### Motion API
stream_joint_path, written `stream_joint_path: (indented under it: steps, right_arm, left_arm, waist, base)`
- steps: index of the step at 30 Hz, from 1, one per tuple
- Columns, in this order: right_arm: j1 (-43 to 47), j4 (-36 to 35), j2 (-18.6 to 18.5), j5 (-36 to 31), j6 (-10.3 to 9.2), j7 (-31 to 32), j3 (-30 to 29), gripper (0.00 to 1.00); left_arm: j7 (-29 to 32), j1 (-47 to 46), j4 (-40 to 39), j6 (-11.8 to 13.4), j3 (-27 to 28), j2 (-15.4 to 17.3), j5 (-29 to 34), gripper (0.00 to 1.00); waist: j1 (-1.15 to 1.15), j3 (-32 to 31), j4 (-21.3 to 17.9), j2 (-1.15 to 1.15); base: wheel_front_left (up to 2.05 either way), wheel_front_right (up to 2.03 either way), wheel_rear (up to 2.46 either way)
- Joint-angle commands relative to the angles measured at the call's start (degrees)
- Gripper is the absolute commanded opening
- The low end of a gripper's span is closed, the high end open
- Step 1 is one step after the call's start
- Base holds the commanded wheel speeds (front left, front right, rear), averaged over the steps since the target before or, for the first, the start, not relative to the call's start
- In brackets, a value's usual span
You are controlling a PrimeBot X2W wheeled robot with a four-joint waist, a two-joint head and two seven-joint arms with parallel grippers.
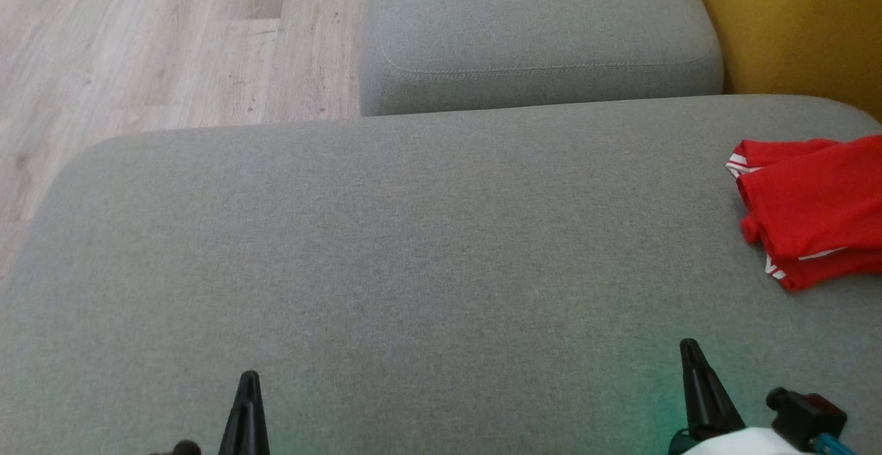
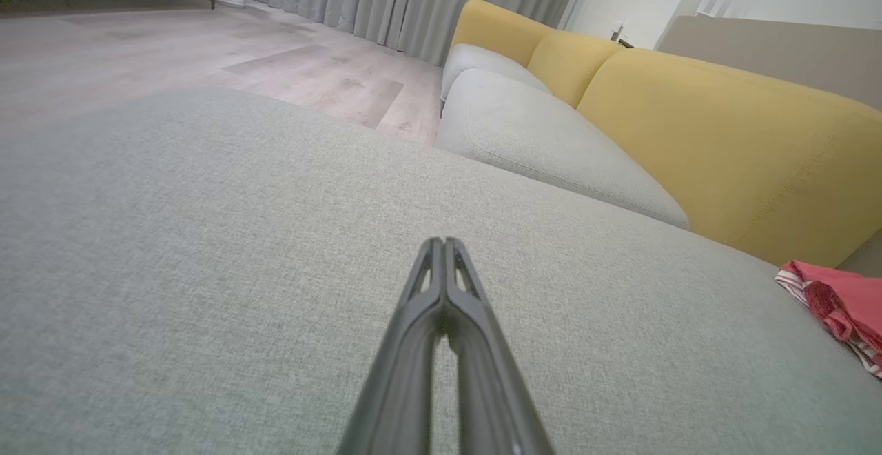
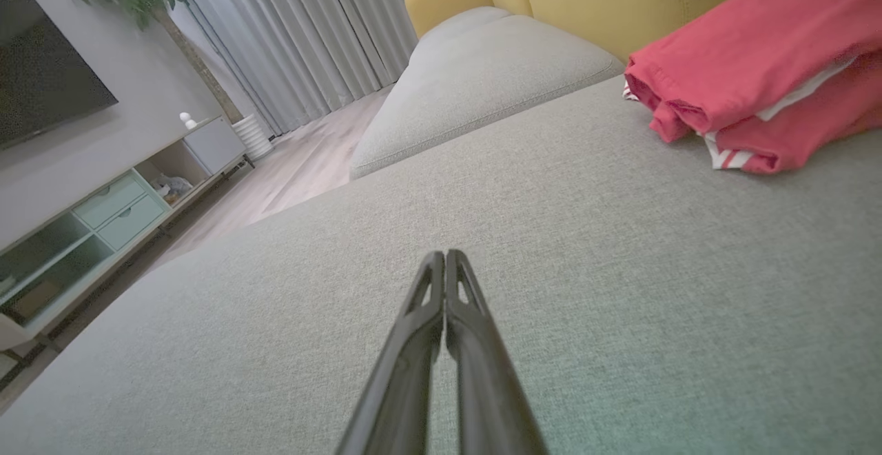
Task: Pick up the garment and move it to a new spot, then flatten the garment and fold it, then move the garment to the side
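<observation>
One red garment [image 1: 813, 210] lies folded at the right edge of a grey sofa seat [image 1: 386, 234], and two pairs of fingers rest closed at its near edge.

The left fingers [image 1: 247, 413] and right fingers [image 1: 699, 386] are each pressed together to a point, holding nothing. The white-striped garment sits beyond and to the right of the right fingers, well apart from them and farther still from the left pair, with bare grey fabric between. One second grey cushion [image 1: 537, 27] adjoins the far edge, one yellow backrest [image 1: 792, 21] rises past the far right corner, and wood floor [image 1: 138, 41] lies off the far left corner.
</observation>
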Motion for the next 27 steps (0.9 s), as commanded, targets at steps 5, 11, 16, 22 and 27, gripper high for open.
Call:
stream_joint_path:
  steps: [5, 11, 16, 22, 27]
  right_arm:
    - [-3.3, -1.9, -0.8, 4.5, -0.01, 0.8, -0.6, 0.00]
    - [-4.0, -1.9, -0.9, 8.0, -0.01, 1.5, -0.9, 0.00]
    - [-4.6, -2.0, -1.0, 11.4, -0.02, 2.3, -1.3, 0.00]
    - [-5.3, -2.0, -1.1, 15.5, -0.02, 3.2, -1.8, 0.00]
    - [-6.0, -2.0, -1.1, 18.9, -0.02, 3.9, -2.2, 0.00]
  left_arm:
    - [0.9, -3.4, -1.1, -0.6, 1.3, 0.7, -4.4, 0.00]
    - [1.5, -4.2, -0.8, -0.9, 1.8, 0.8, -7.9, 0.00]
    - [2.2, -4.9, -0.6, -1.3, 2.3, 0.9, -11.3, 0.00]
    - [3.1, -5.9, -0.3, -1.7, 3.0, 1.0, -15.4, 0.00]
    - [3.8, -6.6, -0.1, -2.1, 3.5, 1.1, -18.8, 0.00]
  waist:
    - [0.00, 0.2, -0.1, -0.01]
    - [0.00, 0.4, -0.1, -0.01]
    - [0.00, 0.6, -0.2, -0.01]
    - [0.00, 0.8, -0.2, -0.01]
    - [0.00, 1.0, -0.3, -0.01]
  base:
    - [0.00, 0.00, 0.00]
    - [0.00, 0.00, 0.00]
    - [0.00, 0.00, 0.00]
    - [0.00, 0.00, 0.00]
    - [0.00, 0.00, 0.00]
